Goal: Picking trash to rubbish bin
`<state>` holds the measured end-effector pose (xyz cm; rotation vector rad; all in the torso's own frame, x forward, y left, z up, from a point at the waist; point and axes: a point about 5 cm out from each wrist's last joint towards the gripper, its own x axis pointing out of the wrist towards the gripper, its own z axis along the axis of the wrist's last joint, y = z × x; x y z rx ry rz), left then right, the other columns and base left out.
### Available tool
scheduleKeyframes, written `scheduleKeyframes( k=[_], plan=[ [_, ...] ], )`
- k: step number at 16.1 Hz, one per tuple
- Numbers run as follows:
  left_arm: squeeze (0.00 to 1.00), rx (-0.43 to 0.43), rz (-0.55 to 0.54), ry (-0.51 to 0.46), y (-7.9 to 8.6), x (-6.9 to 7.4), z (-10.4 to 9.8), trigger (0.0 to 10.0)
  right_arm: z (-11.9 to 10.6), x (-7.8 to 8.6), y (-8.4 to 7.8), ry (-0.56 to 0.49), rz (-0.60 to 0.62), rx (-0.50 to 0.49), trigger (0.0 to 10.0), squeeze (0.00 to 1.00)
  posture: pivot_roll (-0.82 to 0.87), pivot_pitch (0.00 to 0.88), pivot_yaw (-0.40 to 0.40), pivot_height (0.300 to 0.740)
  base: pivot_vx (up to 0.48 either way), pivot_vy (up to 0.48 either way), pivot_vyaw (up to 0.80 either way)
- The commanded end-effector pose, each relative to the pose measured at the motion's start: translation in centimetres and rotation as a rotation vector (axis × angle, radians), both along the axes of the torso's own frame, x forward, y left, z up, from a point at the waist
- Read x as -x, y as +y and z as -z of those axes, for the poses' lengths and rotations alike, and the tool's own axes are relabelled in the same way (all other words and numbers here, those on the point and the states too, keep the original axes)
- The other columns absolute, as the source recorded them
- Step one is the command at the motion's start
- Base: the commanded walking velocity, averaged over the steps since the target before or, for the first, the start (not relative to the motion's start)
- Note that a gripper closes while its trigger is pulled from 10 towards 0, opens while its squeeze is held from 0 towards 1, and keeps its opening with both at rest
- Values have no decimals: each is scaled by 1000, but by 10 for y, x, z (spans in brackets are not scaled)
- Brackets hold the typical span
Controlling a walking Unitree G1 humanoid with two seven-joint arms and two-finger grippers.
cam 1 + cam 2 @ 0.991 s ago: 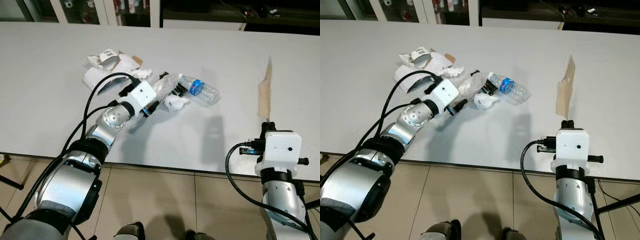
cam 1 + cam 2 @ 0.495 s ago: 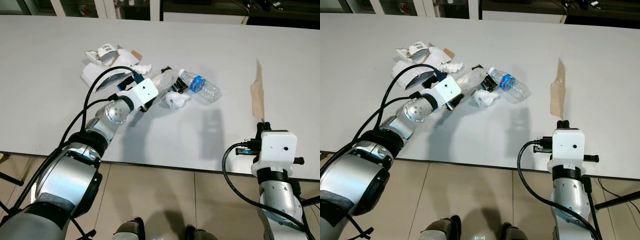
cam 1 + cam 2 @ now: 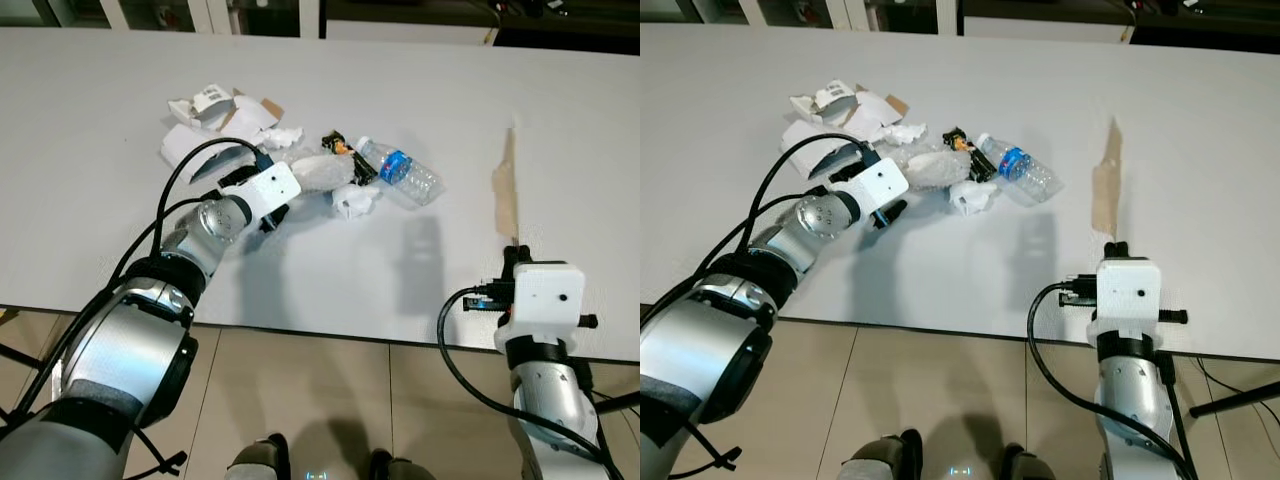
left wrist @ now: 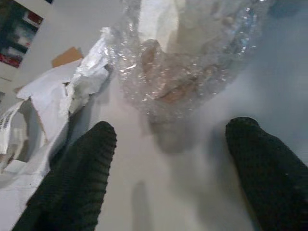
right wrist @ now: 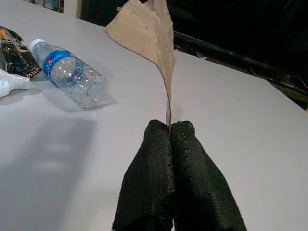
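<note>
A trash pile lies on the white table (image 3: 90, 230): torn white paper and cardboard (image 3: 215, 115), clear bubble wrap (image 3: 320, 172), a black wrapper (image 3: 340, 148), a crumpled white tissue (image 3: 352, 203) and a plastic bottle (image 3: 405, 180) with a blue label. My left gripper (image 4: 172, 130) is open just short of the bubble wrap (image 4: 187, 62), low over the table, with nothing between its fingers. Near the table's front edge my right gripper (image 5: 169, 127) is shut on a strip of brown paper (image 5: 149, 31), which stands upright above it. The bottle (image 5: 72, 74) lies off to that gripper's left.
The table's front edge (image 3: 330, 338) runs just ahead of me, with tiled floor (image 3: 320, 400) below it. Dark cabinets stand beyond the far edge of the table. Bare tabletop spreads to the right of the brown paper (image 3: 503, 185).
My left gripper has drawn back to the left, off the bubble wrap, which now lies free ahead of it. The right gripper still holds the brown paper. The camera shifted slightly.
</note>
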<state>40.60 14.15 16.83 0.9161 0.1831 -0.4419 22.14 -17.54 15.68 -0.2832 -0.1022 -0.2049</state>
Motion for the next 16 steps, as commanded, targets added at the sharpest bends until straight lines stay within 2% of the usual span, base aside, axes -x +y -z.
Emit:
scheduleKeyframes(
  k=[1,8,10,11,12,14,16],
  plan=[
    [0,-51,-41,188,16,15,40,0,1,3,-1,12,2,-6,10000,27,82,204,29,740,0,0,0],
    [0,-59,-46,200,18,16,43,0,2,2,-1,16,0,-8,10000,24,81,202,31,740,0,0,0],
    [0,-77,-61,138,20,13,36,0,1,3,-1,15,2,-4,10000,24,75,201,34,740,0,0,0],
    [1000,-77,-76,112,23,11,32,10000,1,3,-2,15,6,-2,10000,20,73,201,35,740,0,0,0],
    [1000,-60,-100,110,28,11,31,10000,1,4,-3,15,10,0,10000,24,71,202,37,740,0,0,0],
    [1000,-94,-119,107,40,12,30,10000,1,5,-3,16,13,2,10000,16,68,201,37,740,0,0,0],
    [1000,-169,-146,69,57,11,22,10000,1,5,-4,16,14,5,10000,16,69,200,37,740,0,0,0]
  ],
)
